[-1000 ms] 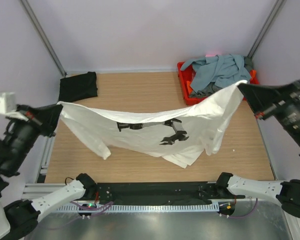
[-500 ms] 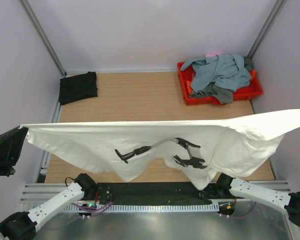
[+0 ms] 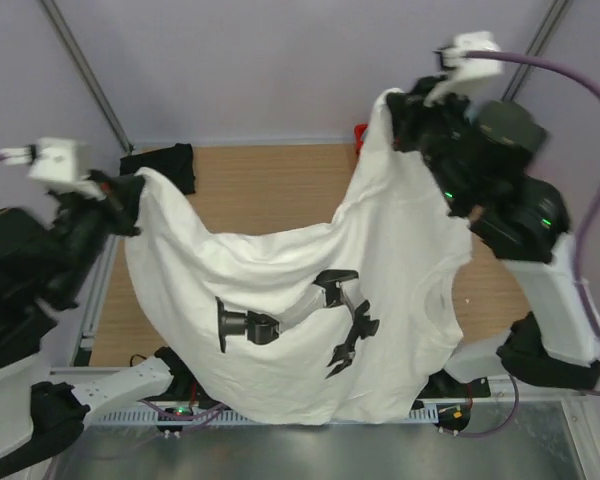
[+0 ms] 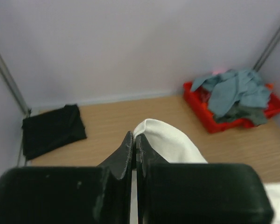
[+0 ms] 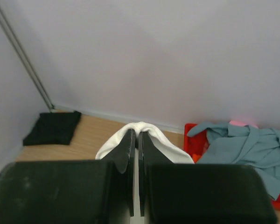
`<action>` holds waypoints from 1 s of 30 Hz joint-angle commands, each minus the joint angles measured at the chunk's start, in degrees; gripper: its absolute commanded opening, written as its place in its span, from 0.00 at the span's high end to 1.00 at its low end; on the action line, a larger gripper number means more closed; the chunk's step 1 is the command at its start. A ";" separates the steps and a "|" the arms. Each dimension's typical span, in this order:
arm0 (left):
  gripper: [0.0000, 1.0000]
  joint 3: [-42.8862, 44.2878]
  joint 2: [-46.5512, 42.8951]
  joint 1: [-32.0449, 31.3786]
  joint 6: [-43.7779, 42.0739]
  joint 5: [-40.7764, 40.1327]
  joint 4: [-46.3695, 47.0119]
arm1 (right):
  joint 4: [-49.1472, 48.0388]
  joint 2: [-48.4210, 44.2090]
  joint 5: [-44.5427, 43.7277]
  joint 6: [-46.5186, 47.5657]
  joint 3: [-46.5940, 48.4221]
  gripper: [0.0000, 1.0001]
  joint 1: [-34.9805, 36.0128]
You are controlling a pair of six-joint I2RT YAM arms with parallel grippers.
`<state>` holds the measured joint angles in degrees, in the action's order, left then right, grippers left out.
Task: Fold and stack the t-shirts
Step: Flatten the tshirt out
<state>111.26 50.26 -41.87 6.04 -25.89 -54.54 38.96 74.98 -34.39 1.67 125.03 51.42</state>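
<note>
Both arms have swung inward since half a second ago, so the white t-shirt [image 3: 280, 270] no longer stretches flat between them; it hangs in a deep sag. From my wrist views, the left gripper [image 4: 134, 136] is pinched tight on a rounded fold of the white cloth, and the right gripper [image 5: 135, 134] is clamped the same way on another soft fold. The 2 black finger pairs are flat and blade-like, pressed together.

Outward from there, the shirt is thin, matte cotton that drapes in broad wrinkles, with a black print [image 3: 290, 320] across it. Its lower edge falls over the near edge of the table [image 3: 270, 190], a pale wood-grain board.

At the far left lies the black t-shirt [image 4: 51, 130], folded into a neat rectangle. At the far right the red tray [image 4: 196, 100], hard glossy plastic, holds a crumpled heap of grey-blue t-shirts [image 4: 233, 91]. Plain pale lilac walls [image 3: 280, 70] enclose the cell, with slanted metal posts [image 3: 80, 70] at the corners.
</note>
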 commanded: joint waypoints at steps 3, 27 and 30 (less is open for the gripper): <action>1.00 -14.12 14.23 4.93 0.11 -8.07 -2.33 | 1.65 21.12 12.13 -7.72 -1.89 0.99 -20.52; 0.00 -9.89 45.74 34.66 12.67 6.89 -4.80 | -8.72 33.24 25.42 -19.42 -11.42 0.00 -33.40; 0.00 -23.95 36.77 34.66 16.01 13.39 2.23 | -13.46 26.19 28.41 -20.04 -24.02 0.00 -33.05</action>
<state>97.38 91.44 -7.84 17.89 -19.57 -57.84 30.00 106.74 -9.39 -16.47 109.12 17.96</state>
